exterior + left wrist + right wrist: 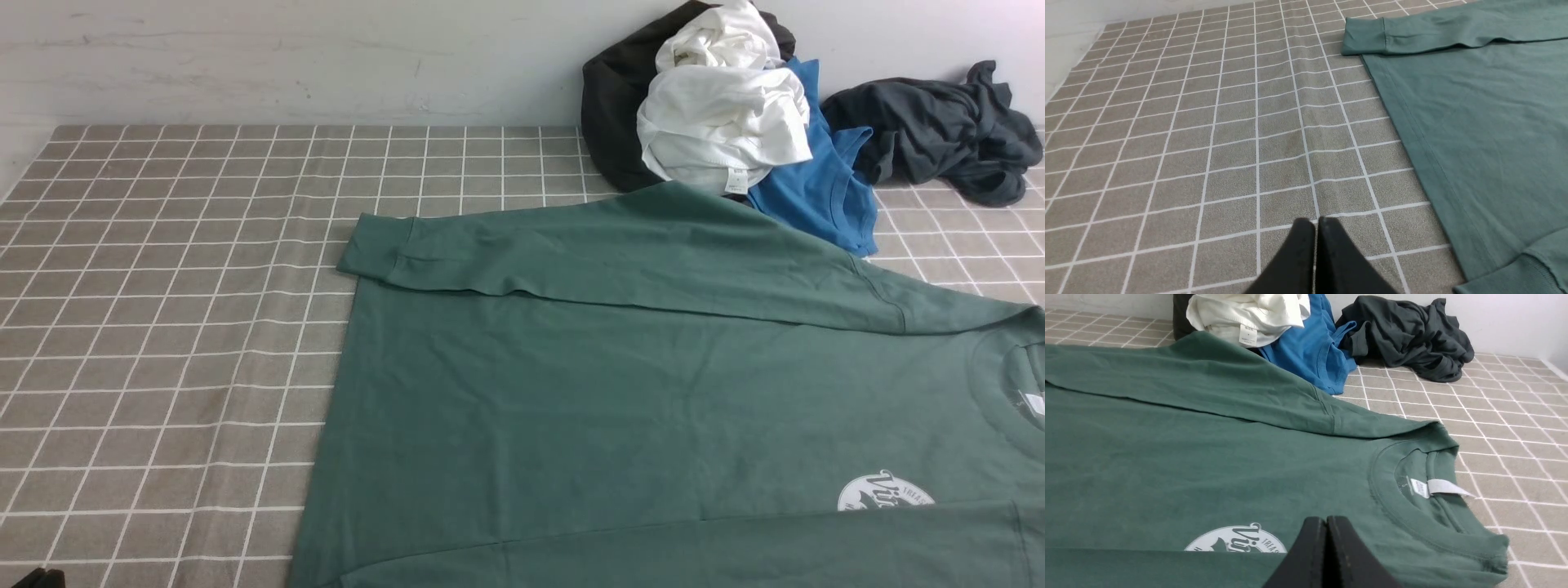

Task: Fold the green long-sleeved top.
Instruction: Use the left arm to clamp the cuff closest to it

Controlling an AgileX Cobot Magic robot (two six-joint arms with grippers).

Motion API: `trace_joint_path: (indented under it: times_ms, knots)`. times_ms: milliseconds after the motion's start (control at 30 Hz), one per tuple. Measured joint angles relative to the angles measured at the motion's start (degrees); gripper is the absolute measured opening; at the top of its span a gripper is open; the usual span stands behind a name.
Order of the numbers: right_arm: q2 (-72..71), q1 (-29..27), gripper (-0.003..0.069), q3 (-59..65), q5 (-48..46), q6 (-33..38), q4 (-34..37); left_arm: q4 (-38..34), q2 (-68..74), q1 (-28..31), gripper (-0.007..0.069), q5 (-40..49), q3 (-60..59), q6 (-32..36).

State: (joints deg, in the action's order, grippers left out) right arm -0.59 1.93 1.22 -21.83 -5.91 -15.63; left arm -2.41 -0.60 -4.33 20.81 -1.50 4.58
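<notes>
The green long-sleeved top (620, 384) lies flat on the checked cloth, neck to the right, hem to the left. Both sleeves are folded across the body, the far one (571, 253) along the back edge and the near one (735, 547) along the front edge, half covering the white round logo (886, 492). My left gripper (1316, 222) is shut and empty above bare cloth, left of the hem (1412, 143). My right gripper (1326, 520) is shut and empty above the chest, beside the logo (1237, 541) and near the ribbed collar (1412, 506). Only the tip of my left gripper shows in the front view.
A pile of clothes lies at the back right against the wall: a white garment (718, 114), a bright blue shirt (824, 180), a black garment (616, 98) and a dark grey garment (939, 131). The grey checked cloth (163, 327) covers the table.
</notes>
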Motion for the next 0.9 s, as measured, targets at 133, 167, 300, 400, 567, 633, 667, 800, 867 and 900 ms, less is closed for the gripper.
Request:
trace_joint_path:
  times_ms: [133, 167, 300, 400, 567, 633, 667, 800, 867, 900]
  knots:
    - [0.0, 0.0, -0.0014, 0.4, 3.8, 0.1, -6.1, 0.0, 0.0, 0.0, -0.0007, -4.6, -0.1, 0.0]
    - [0.0, 0.0, -0.0014, 0.4, 3.8, 0.1, -6.2, 0.0, 0.0, 0.0, -0.0007, -5.0, -0.1, 0.0]
    - [0.0, 0.0, -0.0014, 0.4, 18.0, 0.1, -7.5, 0.0, 0.0, 0.0, -0.0007, -18.3, -0.1, 0.0]
    - [0.0, 0.0, -0.0014, 0.4, 33.9, -0.5, -7.8, 0.0, 0.0, 0.0, -0.0007, -29.0, -0.1, 0.0]
    - [0.0, 0.0, -0.0014, 0.4, 48.4, -2.3, -8.3, -0.3, 0.0, 0.0, -0.0007, -39.6, -0.1, -1.4]
    - [0.0, 0.0, -0.0014, 0.4, 52.2, -3.1, -8.3, -1.2, 0.0, 0.0, -0.0007, -46.6, -0.1, -4.6]
    - [0.0, 0.0, -0.0014, 0.4, 53.6, -4.2, -7.5, -1.6, 0.0, 0.0, -0.0007, -49.0, 0.2, -7.3]
    - [2.5, 0.0, -0.0014, -3.9, 51.3, -6.4, -2.0, -0.8, 3.6, 0.0, -0.0007, -42.8, 9.6, -14.4]
    - [6.7, 0.0, -0.0014, -11.0, 46.2, -6.3, 0.8, 0.9, 9.3, 0.0, -0.0007, -35.4, 17.7, -14.9]
    - [9.2, 0.0, -0.0014, -14.8, 43.1, -6.1, 1.4, 1.9, 11.9, 0.0, -0.0007, -31.4, 21.7, -14.7]
